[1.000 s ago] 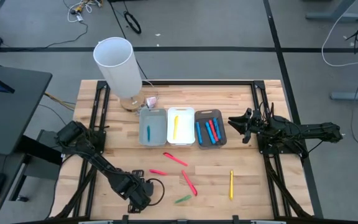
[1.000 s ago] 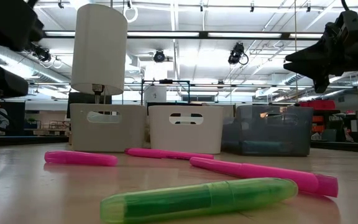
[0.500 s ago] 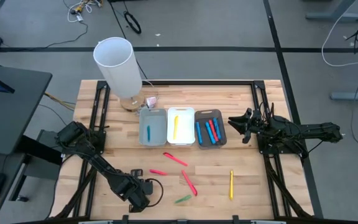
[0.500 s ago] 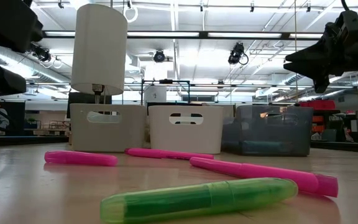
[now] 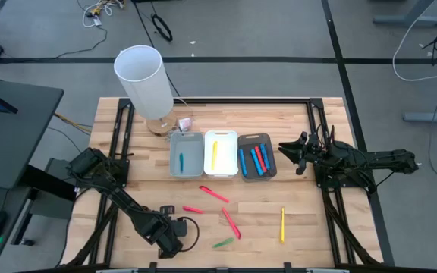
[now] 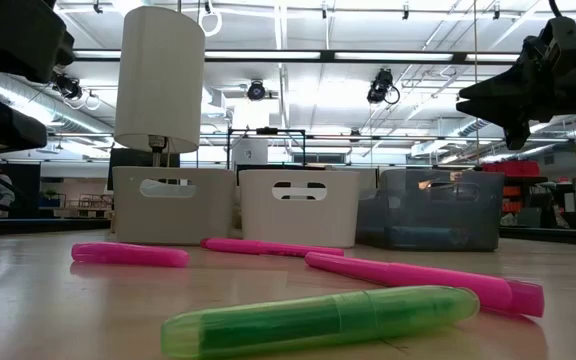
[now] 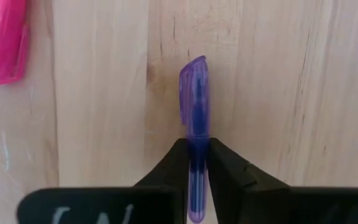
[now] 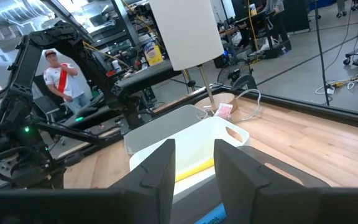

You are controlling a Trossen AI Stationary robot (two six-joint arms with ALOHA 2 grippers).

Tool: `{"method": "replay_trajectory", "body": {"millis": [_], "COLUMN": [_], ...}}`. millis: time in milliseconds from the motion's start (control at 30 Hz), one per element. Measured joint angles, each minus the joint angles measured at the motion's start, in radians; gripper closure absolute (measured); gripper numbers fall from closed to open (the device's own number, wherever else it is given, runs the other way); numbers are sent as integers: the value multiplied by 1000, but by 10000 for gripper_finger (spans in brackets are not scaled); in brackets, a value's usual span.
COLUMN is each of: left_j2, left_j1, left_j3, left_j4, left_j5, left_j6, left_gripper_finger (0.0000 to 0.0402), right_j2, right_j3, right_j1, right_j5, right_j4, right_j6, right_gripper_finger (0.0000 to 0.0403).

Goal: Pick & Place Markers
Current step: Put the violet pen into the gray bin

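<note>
The left gripper (image 7: 197,163) has its dark fingers pinched tight on a slim translucent purple marker (image 7: 195,118) lying on the pale wooden table (image 7: 104,124).

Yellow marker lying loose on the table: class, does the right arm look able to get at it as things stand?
Probably yes: the yellow marker lies alone on bare wood, and the right gripper hovers beside the bins on that same side.

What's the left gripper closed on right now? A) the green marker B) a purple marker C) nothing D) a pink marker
B: in the left wrist view the left gripper has its two fingers pressed against both sides of the purple marker lying on the wooden table; a pink marker lies apart from it, untouched.
</note>
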Motion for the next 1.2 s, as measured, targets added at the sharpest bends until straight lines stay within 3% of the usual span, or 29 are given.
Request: {"method": "replay_trajectory", "body": {"millis": [300,600,1200], "left_j2": [-50,-134,-335], "left_j1": [7,39,162], "left_j3": [5,20,23], "left_j4": [-39,-61,-133], "left_j5": [-7,59,154], "left_j6": [-19,-104,-441], "left_gripper_finger": [359,357,360], "right_j2": [0,0,0], "right_j3": [0,0,0], "right_j1": [0,0,0], "right_j5": [0,0,0], "right_j4": [0,0,0], "right_j6": [0,0,0], "right_gripper_finger": [292,292,292]}}
